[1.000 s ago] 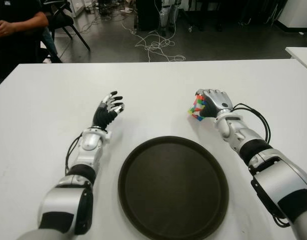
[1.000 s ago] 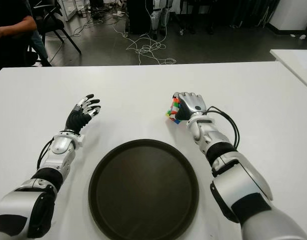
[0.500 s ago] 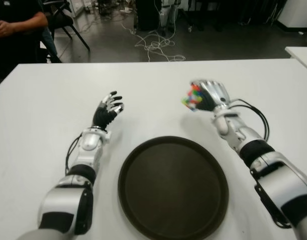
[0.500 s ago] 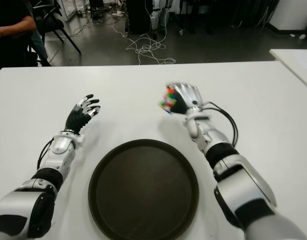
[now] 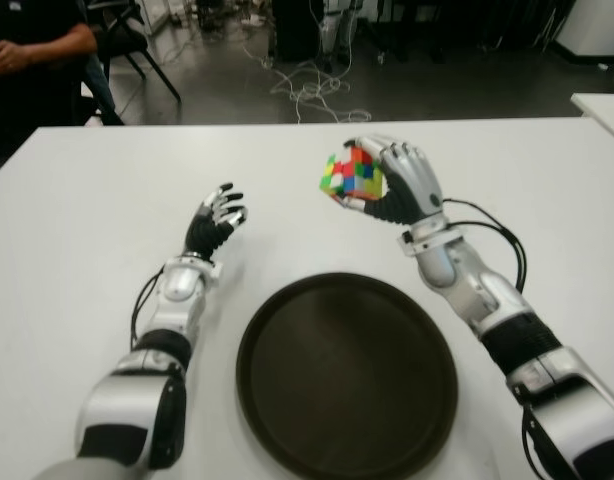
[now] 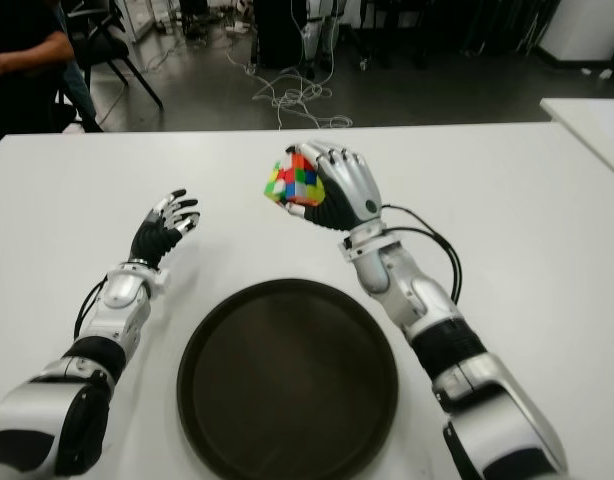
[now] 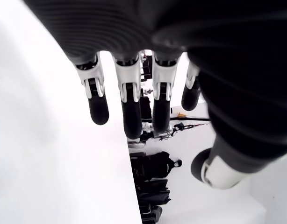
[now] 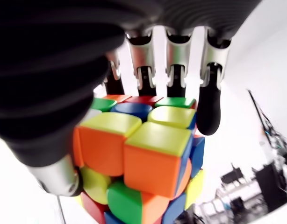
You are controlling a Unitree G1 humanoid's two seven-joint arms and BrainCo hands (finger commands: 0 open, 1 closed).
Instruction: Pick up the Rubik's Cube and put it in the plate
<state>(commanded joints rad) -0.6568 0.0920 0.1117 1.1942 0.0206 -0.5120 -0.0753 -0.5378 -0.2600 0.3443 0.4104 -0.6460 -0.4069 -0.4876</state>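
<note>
At far left, past the table's [image 5: 77,230] edge, a seated person [image 5: 32,45] in dark clothes, hands together, beside a black chair [image 5: 137,40].

On the table's left side, the left hand [image 5: 215,222] — fingers spread and slack, gripping nothing, palm turned toward the middle. Forearm stretched back along the white top toward the near edge. In the left wrist view, fingers [image 7: 129,107] straight and apart, nothing between them.

In the middle, near the front edge, a round dark plate [image 5: 287,420], bare inside.

Just beyond the plate's far rim and a little to the right, the cube [image 5: 352,175], up off the table, tilted, with red, green, yellow, white and blue tiles showing. Clamped in the right hand [image 5: 392,185] — four fingers over the top and far side, thumb underneath. In the right wrist view, fingertips [image 8: 210,112] pressed on the cube's far faces, orange and yellow tiles nearest the camera. Right forearm slanting down from the hand to the near right corner, a black cable [image 5: 502,245] looping off the wrist.

On the floor behind the table, a tangle of white wires [image 5: 312,95]. At far right, the corner of a second white table [image 5: 602,105].
</note>
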